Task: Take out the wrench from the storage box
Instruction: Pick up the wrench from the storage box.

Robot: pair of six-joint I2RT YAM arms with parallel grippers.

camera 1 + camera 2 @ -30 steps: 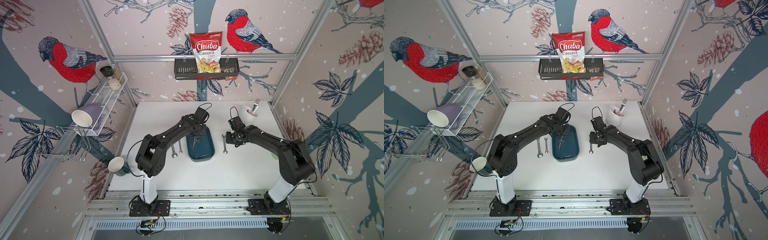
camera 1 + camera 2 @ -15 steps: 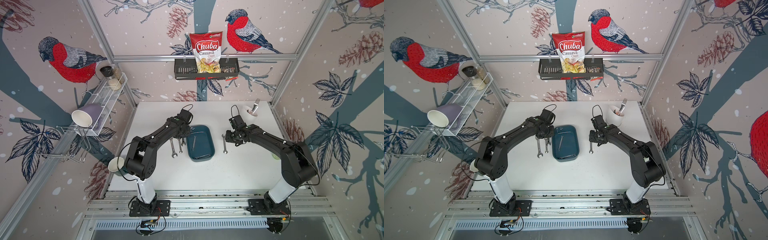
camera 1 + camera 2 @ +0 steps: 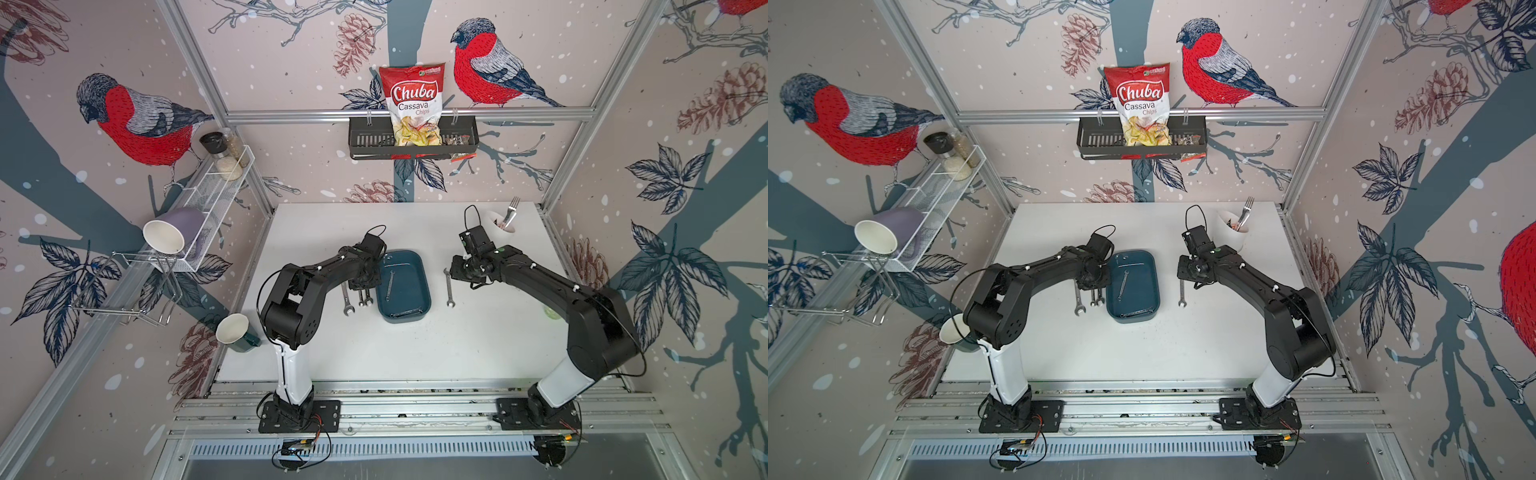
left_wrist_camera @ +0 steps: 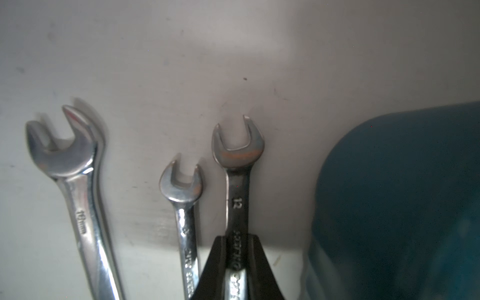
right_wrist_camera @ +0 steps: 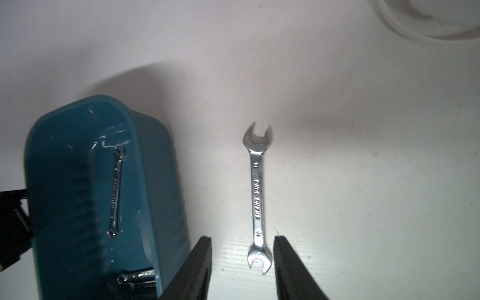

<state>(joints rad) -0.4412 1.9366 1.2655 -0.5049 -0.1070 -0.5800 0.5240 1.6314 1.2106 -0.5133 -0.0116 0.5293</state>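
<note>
One wrench (image 4: 237, 181) in left hand (image 4: 237, 236); unclear from above.

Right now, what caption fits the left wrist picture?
Left gripper shut on an open-end wrench, beside two more wrenches; teal storage box alongside.

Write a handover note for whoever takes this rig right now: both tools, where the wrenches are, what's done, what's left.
Left tool: shut on the wrench marked 12, outside the storage box, on its left, beside a large wrench and a small wrench on the table.
Right tool: open, hovering above a double-ended wrench lying on the table right of the box.
Done: three wrenches lie out, a fourth is held out.
Left: set down the 12, then take out the slim wrench and the end wrench in the box.
</note>
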